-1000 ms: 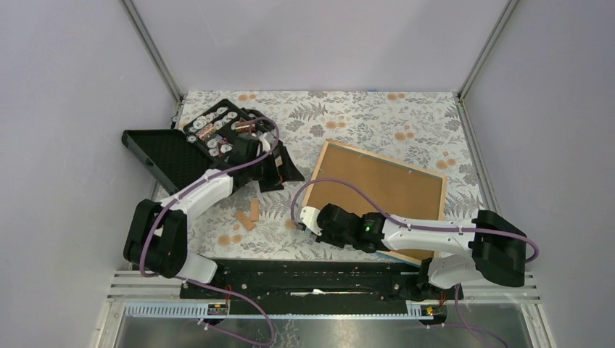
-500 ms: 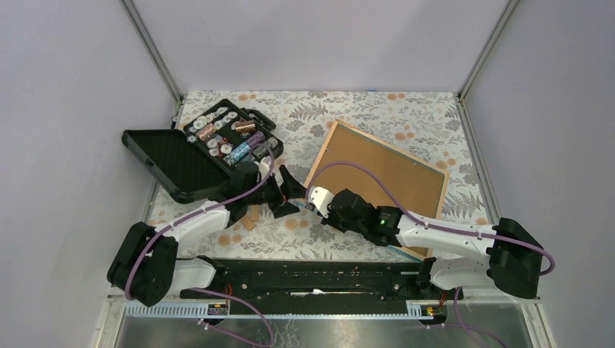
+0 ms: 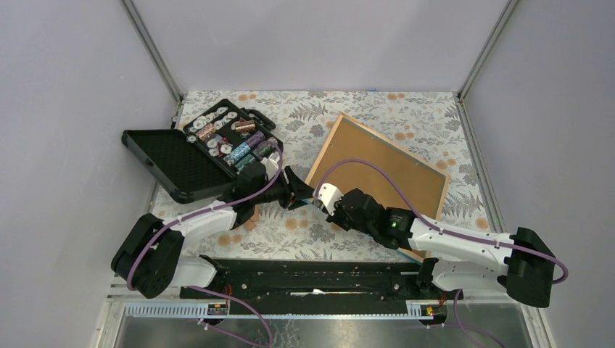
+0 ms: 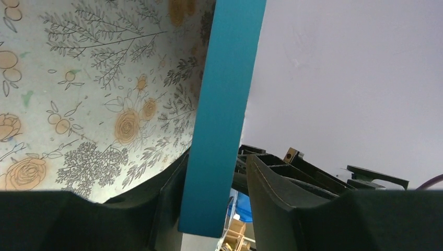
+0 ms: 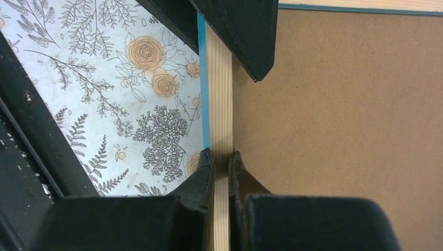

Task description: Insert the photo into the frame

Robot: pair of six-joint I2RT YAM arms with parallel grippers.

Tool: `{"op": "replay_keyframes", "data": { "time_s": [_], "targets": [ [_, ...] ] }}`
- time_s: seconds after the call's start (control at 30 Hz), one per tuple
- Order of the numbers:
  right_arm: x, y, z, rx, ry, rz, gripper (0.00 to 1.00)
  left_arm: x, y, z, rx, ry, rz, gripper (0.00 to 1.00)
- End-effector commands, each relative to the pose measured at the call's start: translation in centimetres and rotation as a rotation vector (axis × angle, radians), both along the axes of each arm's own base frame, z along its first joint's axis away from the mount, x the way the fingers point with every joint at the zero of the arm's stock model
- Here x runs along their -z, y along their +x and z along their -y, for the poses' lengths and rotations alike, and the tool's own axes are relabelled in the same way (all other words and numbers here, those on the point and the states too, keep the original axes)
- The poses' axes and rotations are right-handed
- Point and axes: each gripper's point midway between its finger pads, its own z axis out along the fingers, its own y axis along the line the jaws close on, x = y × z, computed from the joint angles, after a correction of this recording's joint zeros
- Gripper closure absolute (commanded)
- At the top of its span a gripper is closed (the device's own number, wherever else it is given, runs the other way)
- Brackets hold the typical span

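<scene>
Frame pinched at its wooden rim by the right gripper, blue edge straddled by the left gripper, hold there impossible to tell

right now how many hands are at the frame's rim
2. Left hand straddles the frame's blue rim at its left corner; right hand pinches the wood rim beside it.

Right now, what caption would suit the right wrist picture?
Right gripper pinching the pale wooden rim of the frame, brown backing board alongside.

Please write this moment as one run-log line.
right gripper: shut on frame rim | left gripper: open, straddling same rim | photo: not in view
</scene>
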Motion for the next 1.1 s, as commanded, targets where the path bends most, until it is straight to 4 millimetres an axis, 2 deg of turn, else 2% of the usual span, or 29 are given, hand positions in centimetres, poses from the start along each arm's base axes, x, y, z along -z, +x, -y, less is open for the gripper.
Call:
{"op": "replay_keyframes", "data": {
  "time_s": [0.0,0.13,0.17,0.2,0.23,0.3,0.33,0.37,0.5,0.6,0.73,0.87,1.07],
  "targets": [
    [-5.3,1.0,-1.5,0.02,0.192,0.097,1.0,-4.2,1.2,0.7,-0.002,-0.066,0.166,0.56],
    [-5.4,0.3,-1.5,-0.01,0.202,0.078,1.0,-6.4,1.1,0.9,0.044,-0.062,0.27,0.82],
    [-5.5,0.0,-1.6,-0.023,0.21,0.067,0.97,-6.9,1.1,0.9,0.053,-0.056,0.292,0.88],
    [-5.6,-0.2,-1.6,-0.028,0.22,0.057,0.88,-7.3,1.2,0.9,0.057,-0.045,0.313,0.94],
    [-6.0,-0.3,-1.5,-0.022,0.238,0.054,0.76,-7.7,1.3,0.7,0.054,-0.027,0.327,1.0],
    [-6.6,-0.2,-1.0,0.029,0.27,0.041,0.41,-8.1,1.7,0.3,0.041,0.026,0.35,1.0],
    [-7.2,-0.2,-0.7,0.077,0.307,0.021,0.09,-8.5,1.9,0.1,0.032,0.045,0.357,1.0],
    [-7.1,-0.7,-0.4,0.087,0.308,-0.015,0.01,-8.8,2.0,-0.1,0.028,0.057,0.356,1.0],
    [-7.8,-1.5,0.2,0.198,0.34,-0.149,0.0,-9.3,2.7,-0.5,0.027,0.104,0.319,1.0],
    [-9.3,-0.7,1.3,0.377,0.305,-0.189,0.0,-9.5,3.8,-1.4,0.015,0.147,0.26,1.0],
    [-10.2,0.1,3.2,0.565,0.216,-0.028,0.0,-9.7,5.5,-2.7,-0.039,0.161,0.187,1.0],
    [-8.1,1.1,5.0,0.698,0.029,0.077,0.0,-10.0,6.7,-3.3,-0.037,0.147,0.124,1.0],
    [-8.7,2.0,5.7,0.8,-0.164,0.299,0.0,-10.6,7.7,-3.8,-0.023,0.14,0.108,1.0]
  ]
}}
